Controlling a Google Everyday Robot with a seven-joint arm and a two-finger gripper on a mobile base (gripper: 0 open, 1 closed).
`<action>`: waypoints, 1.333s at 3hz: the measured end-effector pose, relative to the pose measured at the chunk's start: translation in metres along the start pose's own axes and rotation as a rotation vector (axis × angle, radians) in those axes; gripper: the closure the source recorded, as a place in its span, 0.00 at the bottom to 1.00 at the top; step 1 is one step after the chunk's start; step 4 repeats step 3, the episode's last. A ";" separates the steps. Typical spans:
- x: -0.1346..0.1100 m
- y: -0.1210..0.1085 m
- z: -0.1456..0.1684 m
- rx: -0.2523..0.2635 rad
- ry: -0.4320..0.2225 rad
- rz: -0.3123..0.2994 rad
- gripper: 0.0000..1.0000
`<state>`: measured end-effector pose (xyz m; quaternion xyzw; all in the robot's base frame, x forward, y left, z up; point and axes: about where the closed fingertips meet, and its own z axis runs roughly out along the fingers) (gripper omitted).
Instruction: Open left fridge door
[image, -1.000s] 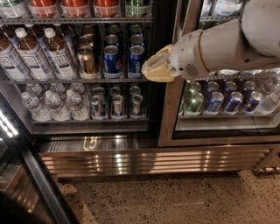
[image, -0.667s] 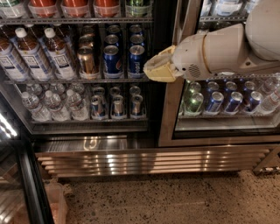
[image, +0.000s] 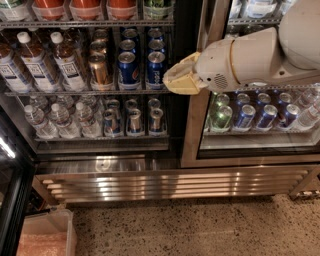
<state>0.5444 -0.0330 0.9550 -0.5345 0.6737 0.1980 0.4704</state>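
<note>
The left fridge door (image: 11, 190) stands swung out at the far left edge of the camera view. Only its dark frame and a lit strip show. The left compartment behind it is uncovered, with shelves of bottles (image: 30, 62) and cans (image: 129, 67). My gripper (image: 181, 78), tan at the tip of a white arm (image: 250, 57), hangs in front of the steel post between the two compartments, to the right of the blue cans. It holds nothing that I can see and is well away from the left door.
The twin right glass door (image: 192, 135) is closed over green and blue cans (image: 235, 116). A ribbed steel grille (image: 175, 182) runs below both compartments. A translucent plastic bin (image: 47, 234) sits on the speckled floor (image: 200, 227) at the lower left.
The left door has swung further out to the left, uncovering the plastic bin on the floor. The gripper and arm have hardly moved.
</note>
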 end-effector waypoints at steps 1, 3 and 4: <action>0.000 0.000 0.000 0.000 0.000 0.000 0.11; 0.000 0.000 0.000 0.000 0.000 0.000 0.00; 0.000 0.000 0.000 0.000 0.000 0.000 0.00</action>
